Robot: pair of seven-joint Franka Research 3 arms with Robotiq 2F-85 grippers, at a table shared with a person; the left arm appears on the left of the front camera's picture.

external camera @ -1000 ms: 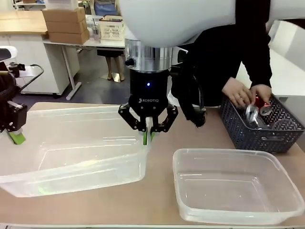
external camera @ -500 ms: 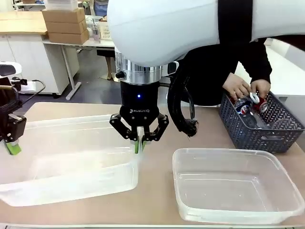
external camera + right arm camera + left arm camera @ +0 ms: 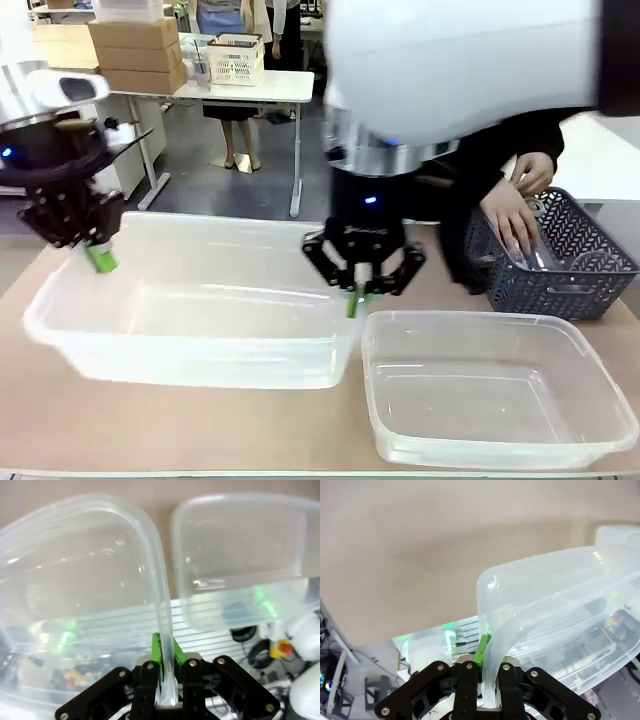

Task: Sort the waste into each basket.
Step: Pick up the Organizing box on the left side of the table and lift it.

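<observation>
Front view: hand (image 3: 510, 222) in basket (image 3: 562, 292). Left wrist: left claw (image 3: 487, 666) pinching tub (image 3: 555, 580).

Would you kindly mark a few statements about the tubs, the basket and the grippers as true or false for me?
1. The left gripper and the right gripper are both shut on the rim of the large clear tub. True.
2. The dark lattice basket stands at the robot's left. False: it stands at the far right of the table.
3. A person's hand reaches into the dark lattice basket. True.
4. The smaller clear tub is stacked inside the large one. False: it stands beside it, to the right.
</observation>
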